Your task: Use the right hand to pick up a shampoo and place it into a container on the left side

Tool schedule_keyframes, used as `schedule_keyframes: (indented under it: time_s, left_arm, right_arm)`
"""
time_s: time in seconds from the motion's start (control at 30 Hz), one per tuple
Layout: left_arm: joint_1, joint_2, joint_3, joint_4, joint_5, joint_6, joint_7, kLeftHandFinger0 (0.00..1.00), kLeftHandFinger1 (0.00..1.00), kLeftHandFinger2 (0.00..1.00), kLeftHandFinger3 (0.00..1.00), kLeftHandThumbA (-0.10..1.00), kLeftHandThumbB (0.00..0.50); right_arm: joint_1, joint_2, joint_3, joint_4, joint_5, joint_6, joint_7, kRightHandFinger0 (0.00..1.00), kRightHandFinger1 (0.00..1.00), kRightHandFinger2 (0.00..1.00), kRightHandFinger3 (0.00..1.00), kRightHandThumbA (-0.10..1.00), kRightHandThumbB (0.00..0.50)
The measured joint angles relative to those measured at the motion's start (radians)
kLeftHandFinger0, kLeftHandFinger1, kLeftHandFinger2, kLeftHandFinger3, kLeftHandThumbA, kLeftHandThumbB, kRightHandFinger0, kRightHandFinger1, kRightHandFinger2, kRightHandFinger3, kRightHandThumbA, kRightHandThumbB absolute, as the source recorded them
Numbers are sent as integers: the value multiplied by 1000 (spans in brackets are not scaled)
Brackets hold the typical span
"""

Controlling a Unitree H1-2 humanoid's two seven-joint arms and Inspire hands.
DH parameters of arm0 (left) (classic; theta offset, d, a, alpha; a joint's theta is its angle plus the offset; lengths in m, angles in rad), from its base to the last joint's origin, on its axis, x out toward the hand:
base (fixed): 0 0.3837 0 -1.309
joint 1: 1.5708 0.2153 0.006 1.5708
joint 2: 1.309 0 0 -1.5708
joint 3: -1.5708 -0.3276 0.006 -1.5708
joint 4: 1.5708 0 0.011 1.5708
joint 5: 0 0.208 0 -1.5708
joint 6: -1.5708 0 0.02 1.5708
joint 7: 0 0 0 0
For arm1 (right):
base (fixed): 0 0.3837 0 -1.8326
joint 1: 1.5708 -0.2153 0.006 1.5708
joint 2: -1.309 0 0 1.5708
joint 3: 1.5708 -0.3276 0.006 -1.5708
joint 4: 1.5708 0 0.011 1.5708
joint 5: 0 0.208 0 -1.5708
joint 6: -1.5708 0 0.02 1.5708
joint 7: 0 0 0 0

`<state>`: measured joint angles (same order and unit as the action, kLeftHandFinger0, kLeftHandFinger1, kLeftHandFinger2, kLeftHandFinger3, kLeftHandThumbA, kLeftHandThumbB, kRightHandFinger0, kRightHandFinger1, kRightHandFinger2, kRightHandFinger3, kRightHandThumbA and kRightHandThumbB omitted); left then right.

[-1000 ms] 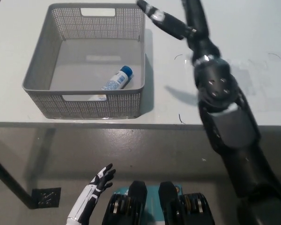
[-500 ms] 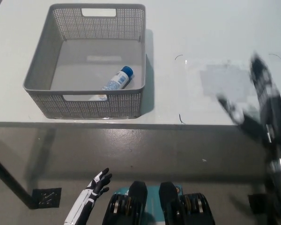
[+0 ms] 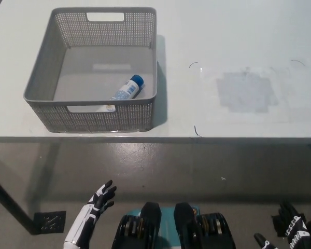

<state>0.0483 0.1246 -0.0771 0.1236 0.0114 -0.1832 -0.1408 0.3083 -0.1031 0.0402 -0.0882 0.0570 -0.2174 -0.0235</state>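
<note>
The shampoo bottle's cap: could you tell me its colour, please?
Blue cap, seen in the head view.

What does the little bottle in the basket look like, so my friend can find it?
Look at the white table, then at the grey mesh plastic basket on its left part. Inside, near the basket's front right corner, lies a small pale bottle with a blue cap, tipped on its side. It is the only thing in the basket.
</note>
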Motion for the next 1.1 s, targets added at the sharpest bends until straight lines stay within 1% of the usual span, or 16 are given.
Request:
schedule_keyframes:
  time_s: [0.1,0.13,0.2,0.33,0.37,0.4,0.5,0.53,0.6,0.67,0.7,0.73,0.87,0.93,1.03,1.1]
  left_arm:
    - [-4,1,8,5,-6,-1,0,1000,1000,1000,1000,1000,164]
    - [-3,1,9,6,-6,-1,0,1000,1000,1000,1000,1000,163]
    - [-1,0,11,12,-11,-3,0,1000,1000,1000,1000,1000,176]
    - [0,0,13,16,-14,-7,0,1000,1000,1000,1000,1000,158]
    - [0,0,14,17,-16,-8,0,1000,1000,1000,1000,1000,166]
    - [-1,0,16,18,-16,-8,0,1000,1000,1000,1000,1000,167]
    - [-8,-1,19,25,-16,-10,0,1000,1000,1000,1000,998,172]
    - [-11,-1,19,25,-16,-12,0,1000,1000,1000,1000,994,171]
    - [-13,-2,19,25,-16,-15,0,1000,1000,1000,1000,990,172]
    - [-13,-2,19,25,-16,-17,0,1000,1000,1000,1000,979,196]
    - [-13,-2,19,25,-16,-17,0,1000,1000,1000,1000,977,196]
    - [-13,-3,19,25,-16,-17,0,1000,1000,1000,1000,966,198]
    - [-12,-6,18,25,-17,-17,0,1000,1000,1000,1000,929,176]
    - [-11,-6,17,25,-19,-17,-1,1000,1000,1000,1000,920,206]
    - [-12,-5,17,25,-20,-15,-4,1000,1000,1000,1000,912,207]
    - [-16,-5,12,25,-20,-11,-6,1000,1000,1000,1000,899,207]
  right_arm:
    - [-2,-1,-6,25,12,-16,9,1000,1000,1000,1000,1000,401]
    - [-3,-2,-8,28,13,-17,10,1000,1000,1000,1000,1000,420]
    - [-6,-3,-12,35,16,-21,14,1000,1000,1000,1000,1000,413]
    - [-17,-3,-13,45,17,-23,21,1000,1000,1000,1000,1000,431]
    - [-21,-5,-13,49,16,-23,25,1000,1000,1000,1000,1000,453]
    - [-25,-6,-13,51,17,-23,28,1000,1000,1000,1000,1000,457]
    - [-46,-10,-15,54,17,-23,34,1000,1000,1000,1000,1000,430]
    - [-55,-11,-16,54,17,-23,35,1000,1000,1000,1000,970,388]
    - [-63,-12,-16,54,19,-23,38,1000,1000,1000,1000,965,387]
    - [-65,-12,-16,56,20,-23,44,1000,1000,1000,1000,954,385]
    - [-65,-12,-16,57,20,-23,45,1000,1000,1000,1000,953,385]
    - [-63,-12,-16,58,21,-23,49,1000,1000,1000,1000,953,396]
    - [-57,-14,-19,58,22,-23,54,1000,1000,1000,1000,917,371]
    - [-53,-14,-19,58,26,-23,55,1000,1000,1000,1000,893,367]
    - [-49,-14,-20,58,32,-23,55,1000,1000,1000,1000,885,358]
    - [-47,-13,-24,58,35,-23,55,1000,1000,1000,1000,887,384]
